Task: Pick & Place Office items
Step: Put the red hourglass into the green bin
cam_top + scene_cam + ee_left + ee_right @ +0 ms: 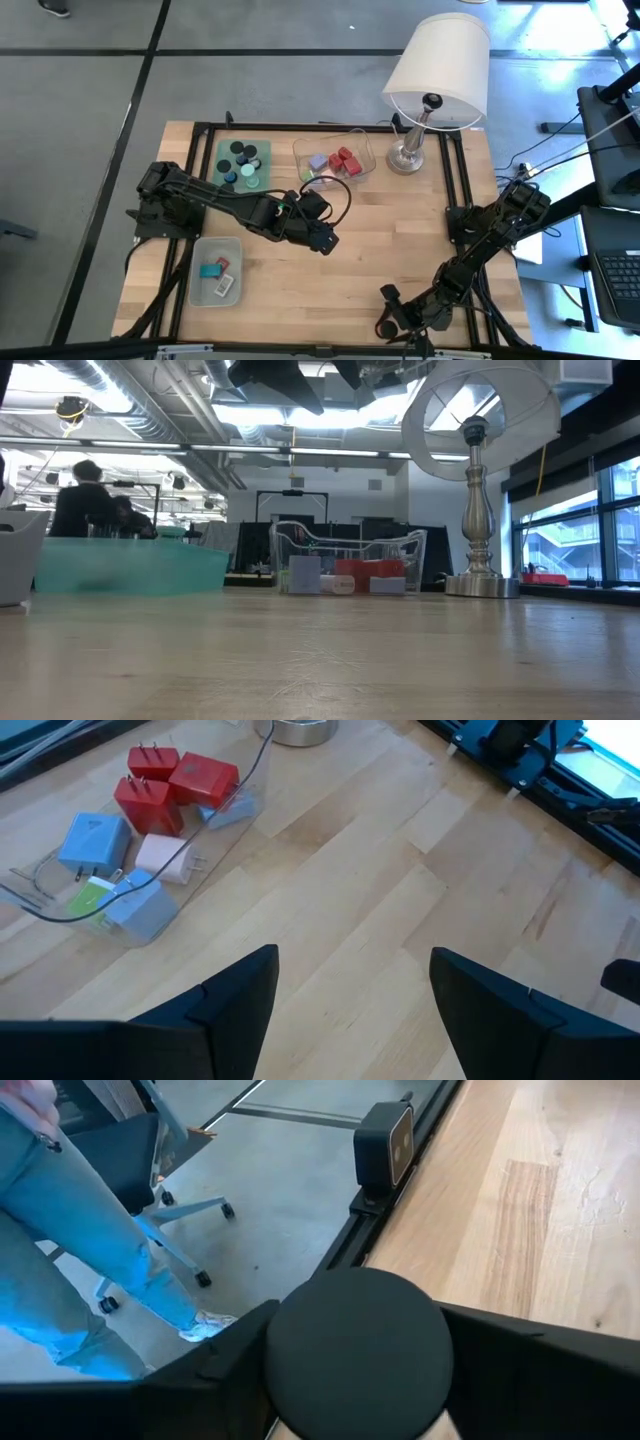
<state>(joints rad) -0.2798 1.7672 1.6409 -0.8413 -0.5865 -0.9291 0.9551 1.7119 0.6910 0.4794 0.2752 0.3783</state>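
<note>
A black round cap (355, 1345) sits between the fingers of my right gripper (355, 1370), close to the table's near edge (385, 328). My left gripper (350, 1010) hangs open over bare wood at the table's middle (328, 240), touching nothing. Beyond it a clear tray (150, 840) holds red, blue, pink and green little blocks. A green tray (243, 163) at the far left carries several black round caps. Only my left gripper shows in the low view. My right gripper pinches the black round cap by its round side (272, 1350), one finger (225, 1365) on each side. The fingers slant down from the table's right toward its near left. The cap's flat top faces up; whether it rests on the wood I cannot tell.
A white-shaded lamp (430, 90) stands at the far right, beside the clear tray (333, 158). A grey tray (216, 270) near the left front holds a teal piece, a red piece and a flat labelled rectangle. A small camera (385, 1145) sits on the table's frame; a person's legs (70, 1250) stand beyond it.
</note>
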